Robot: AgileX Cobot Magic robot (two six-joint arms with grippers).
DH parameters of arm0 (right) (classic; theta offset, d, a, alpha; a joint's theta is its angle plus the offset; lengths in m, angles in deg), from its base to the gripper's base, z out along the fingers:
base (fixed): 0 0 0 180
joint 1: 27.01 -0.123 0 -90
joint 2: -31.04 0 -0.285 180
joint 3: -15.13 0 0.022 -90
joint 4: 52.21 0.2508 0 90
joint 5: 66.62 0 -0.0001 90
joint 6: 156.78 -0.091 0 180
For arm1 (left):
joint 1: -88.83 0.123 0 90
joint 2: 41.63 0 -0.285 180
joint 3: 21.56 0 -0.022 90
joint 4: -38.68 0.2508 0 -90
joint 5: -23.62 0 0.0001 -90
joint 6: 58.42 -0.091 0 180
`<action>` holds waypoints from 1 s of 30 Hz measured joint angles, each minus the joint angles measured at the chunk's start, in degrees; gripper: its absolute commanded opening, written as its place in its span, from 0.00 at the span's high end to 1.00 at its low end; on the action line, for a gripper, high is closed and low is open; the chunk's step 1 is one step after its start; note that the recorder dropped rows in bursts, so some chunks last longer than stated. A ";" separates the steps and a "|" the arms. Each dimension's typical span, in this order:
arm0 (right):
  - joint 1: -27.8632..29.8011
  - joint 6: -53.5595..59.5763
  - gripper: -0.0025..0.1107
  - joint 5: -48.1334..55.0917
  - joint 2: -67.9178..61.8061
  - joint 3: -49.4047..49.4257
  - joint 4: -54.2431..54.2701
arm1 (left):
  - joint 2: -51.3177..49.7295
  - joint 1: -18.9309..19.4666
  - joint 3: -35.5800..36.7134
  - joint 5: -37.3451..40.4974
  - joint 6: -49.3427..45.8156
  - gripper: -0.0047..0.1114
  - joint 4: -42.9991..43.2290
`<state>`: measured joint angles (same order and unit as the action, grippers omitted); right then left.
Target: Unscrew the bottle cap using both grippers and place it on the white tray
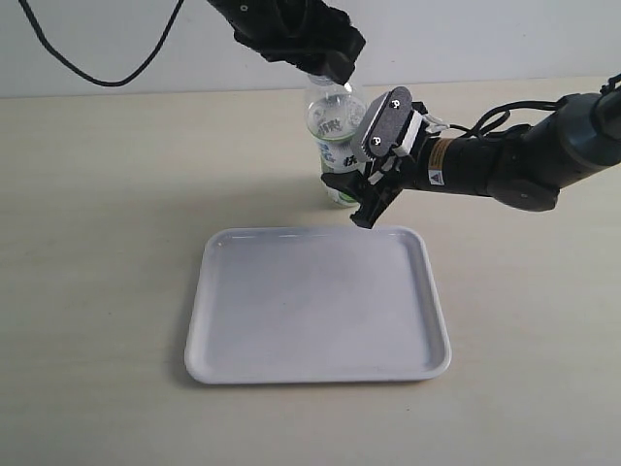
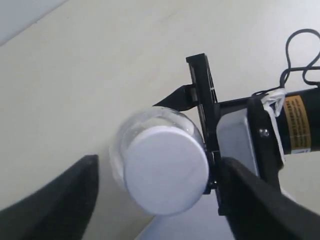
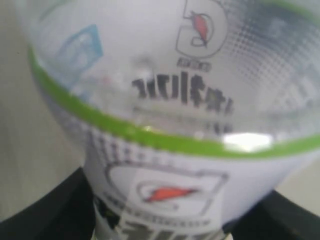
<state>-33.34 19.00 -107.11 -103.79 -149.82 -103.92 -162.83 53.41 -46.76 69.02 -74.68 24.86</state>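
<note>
I am only near the start of this job. The cap point(image 2: 165, 170) sits on top of the bottle point(image 1: 328, 116), and I cannot tell if it is loose at all. The bottle stands up straight on the table point(image 1: 97, 243), just behind the tray point(image 1: 320, 311).

My right gripper point(image 1: 367, 160) comes in from the side and has the bottle's body squeezed between its jaws. In the right wrist view the label fills the picture and a dark jaw sits at each side, low down on the bottle. So I think the bottle is held firm.

My left gripper point(image 1: 325, 60) hangs right over the top of the bottle. Its fingers point(image 2: 70, 200) are one on each side of the cap. I see a gap on both sides, a big one on one side and a small one on the other. So this gripper is open and holds nothing.

Here is what is left, I think. I must pinch the cap, turn it until it comes off, lift it, and carry it to the tray. The cap is not on the tray yet.
</note>
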 measured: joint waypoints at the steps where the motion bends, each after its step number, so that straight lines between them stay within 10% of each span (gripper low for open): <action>1: 0.00 0.00 0.98 0.00 0.00 0.00 0.00 | 0.00 0.00 0.00 0.12 -1.17 0.24 0.00; 30: 0.00 0.00 0.98 0.03 0.00 0.00 0.00 | 1.10 0.00 0.00 -1.56 -60.66 0.25 -3.47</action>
<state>-33.34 19.00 -107.08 -103.79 -149.82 -103.92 -161.73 53.41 -46.76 67.46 -135.34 21.39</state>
